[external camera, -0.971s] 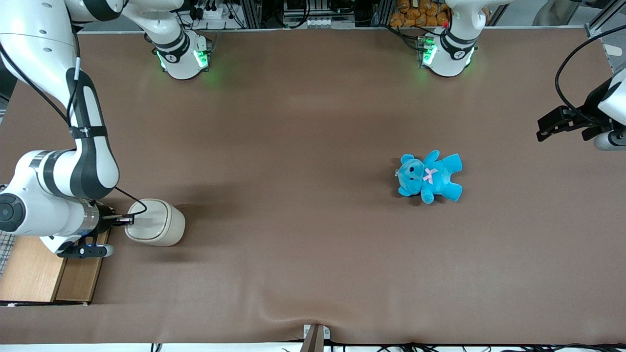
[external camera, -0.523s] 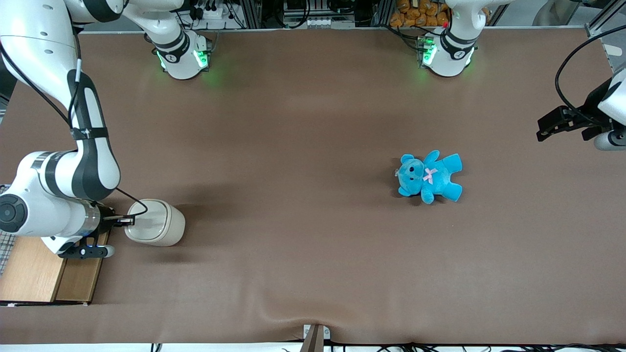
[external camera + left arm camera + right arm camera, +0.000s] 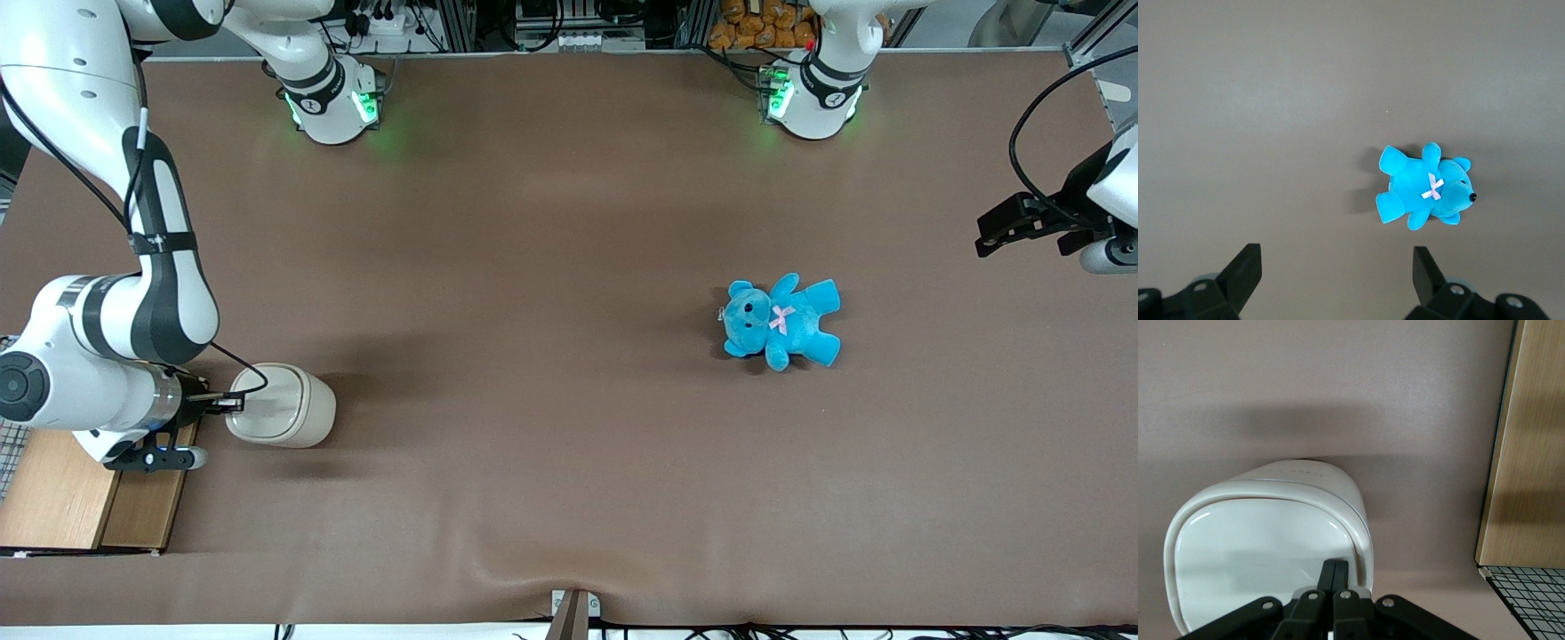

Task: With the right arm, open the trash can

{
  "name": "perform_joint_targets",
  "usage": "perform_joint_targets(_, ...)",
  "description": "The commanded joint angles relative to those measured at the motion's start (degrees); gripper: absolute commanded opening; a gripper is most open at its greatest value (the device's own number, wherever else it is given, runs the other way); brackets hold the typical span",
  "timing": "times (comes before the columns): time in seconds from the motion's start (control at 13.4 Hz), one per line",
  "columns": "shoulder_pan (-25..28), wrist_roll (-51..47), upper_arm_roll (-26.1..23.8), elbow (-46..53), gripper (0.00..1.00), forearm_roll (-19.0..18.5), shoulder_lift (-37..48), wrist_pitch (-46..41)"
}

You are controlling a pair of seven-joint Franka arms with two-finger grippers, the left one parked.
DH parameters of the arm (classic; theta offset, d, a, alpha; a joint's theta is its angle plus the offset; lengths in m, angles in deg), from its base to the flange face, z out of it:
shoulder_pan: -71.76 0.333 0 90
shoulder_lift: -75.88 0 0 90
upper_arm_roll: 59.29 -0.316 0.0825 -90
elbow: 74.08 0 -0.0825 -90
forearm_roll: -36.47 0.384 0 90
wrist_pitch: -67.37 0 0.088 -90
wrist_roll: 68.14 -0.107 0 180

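Brown table [image 3: 569, 222]; end effector [image 3: 1335, 570] pressing trash can [image 3: 1265, 520].

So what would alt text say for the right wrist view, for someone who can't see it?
The black hand, its two thin fingers pressed together, touches the flat lid of a small cream-white plastic trash can on a brown table. A light wooden box stands beside it.

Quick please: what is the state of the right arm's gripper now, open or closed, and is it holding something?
Gripper: closed, fingers together, holding nothing; its tips rest on the lid of the trash can at the rim.
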Motion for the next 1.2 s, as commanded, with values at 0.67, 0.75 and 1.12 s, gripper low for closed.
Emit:
perform_joint_targets(0.67, 0.47, -0.19, -0.42, 0.09, 0.0, -0.33, -0.09, -0.25)
perform_joint_targets(0.75, 0.56, -0.19, -0.42, 0.7, 0.0, -0.33, 0.0, -1.22)
perform_joint_targets(1.12, 0.91, -0.19, -0.51, 2.29, 0.0, -0.24, 0.79, -5.44)
